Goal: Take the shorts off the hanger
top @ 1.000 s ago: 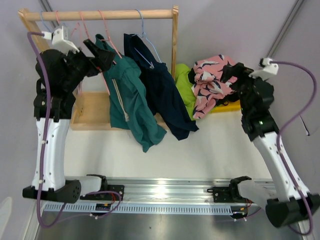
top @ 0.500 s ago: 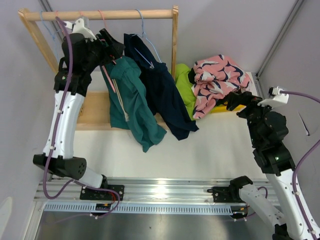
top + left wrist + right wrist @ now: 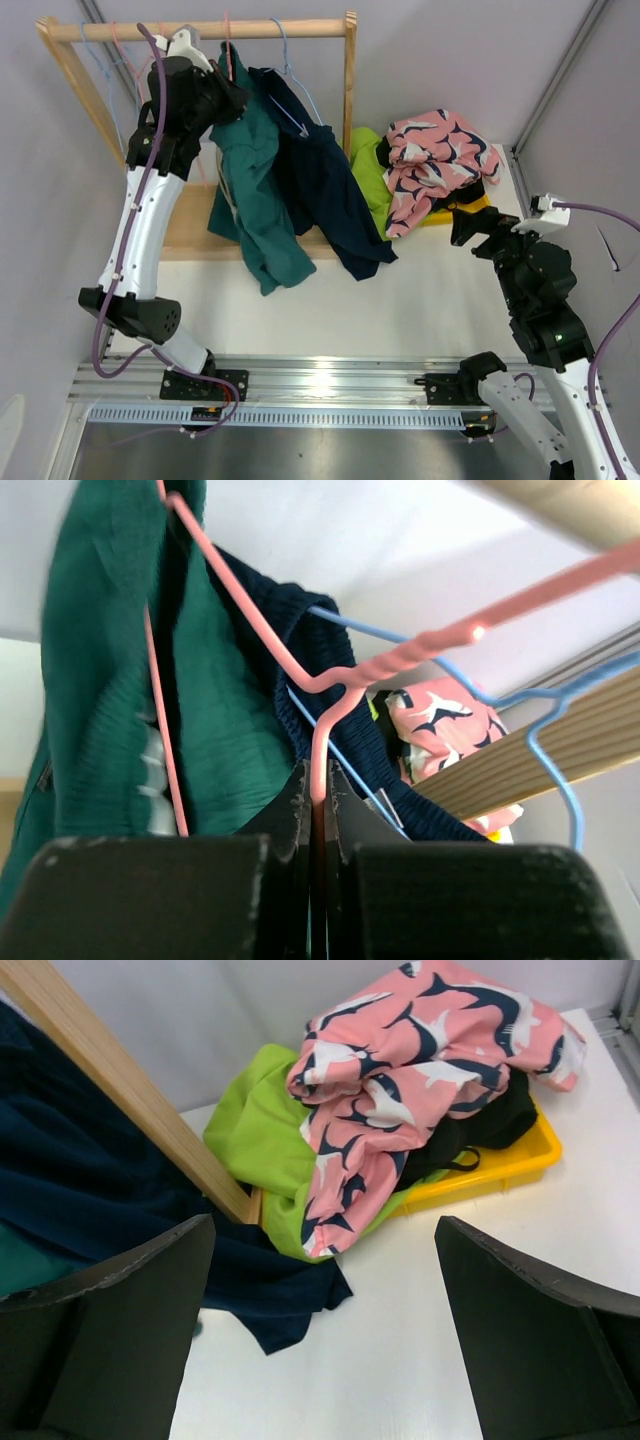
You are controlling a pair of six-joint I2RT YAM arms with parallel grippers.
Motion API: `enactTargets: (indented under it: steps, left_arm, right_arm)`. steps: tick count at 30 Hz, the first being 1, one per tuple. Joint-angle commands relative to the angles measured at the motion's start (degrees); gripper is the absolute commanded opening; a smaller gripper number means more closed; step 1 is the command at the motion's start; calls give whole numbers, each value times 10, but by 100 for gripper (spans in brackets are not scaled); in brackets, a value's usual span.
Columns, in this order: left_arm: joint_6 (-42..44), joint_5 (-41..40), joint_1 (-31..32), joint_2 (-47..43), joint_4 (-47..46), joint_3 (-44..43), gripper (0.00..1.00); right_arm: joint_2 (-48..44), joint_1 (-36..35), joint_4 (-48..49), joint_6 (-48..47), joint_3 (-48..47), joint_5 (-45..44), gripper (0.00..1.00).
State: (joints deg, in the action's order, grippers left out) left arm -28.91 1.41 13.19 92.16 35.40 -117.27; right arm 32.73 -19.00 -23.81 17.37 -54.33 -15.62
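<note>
Left gripper (image 3: pixel 318 780) is up high by the wooden rail (image 3: pixel 200 30), jaws pinched tight on the wire neck of the pink hanger (image 3: pixel 400 660). The teal shorts (image 3: pixel 255 200) are draped on that hanger, drooping down towards the table, pressed against the navy garment (image 3: pixel 320 180) on the blue hanger (image 3: pixel 290 75) beside them. Over on the other side, the right gripper (image 3: pixel 468 226) hovers with its jaws spread wide and nothing between them, near the yellow tray (image 3: pixel 500 1175) heaped with a pink patterned garment (image 3: pixel 420 1060).
</note>
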Motion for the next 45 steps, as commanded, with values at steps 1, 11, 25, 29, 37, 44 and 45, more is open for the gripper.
enactTargets:
  steps: [1, 11, 25, 29, 37, 44, 45]
  left_arm:
    - [7, -11, 8, -15, -17, -55, 0]
    - [2, -11, 26, -54, 27, -99, 0]
    - [-3, -28, 71, -103, 18, -31, 0]
    - [-15, -27, 81, -122, 2, -11, 0]
    - [-10, -31, 81, -145, 4, 8, 0]
    - [7, -48, 77, -132, 16, -21, 0]
    - [10, -50, 76, -125, 22, -41, 0]
  right_arm:
    - [0, -8, 13, 11, -12, 57, 99]
    - [172, -330, 70, -83, -168, -24, 99]
    - [548, -607, 199, -176, -374, -231, 99]
    - [613, -600, 221, -189, -418, -233, 99]
    - [661, -581, 231, -182, -457, -231, 92]
    - [644, -605, 219, -117, -374, -247, 0]
    - [637, -618, 221, -110, -353, -257, 0]
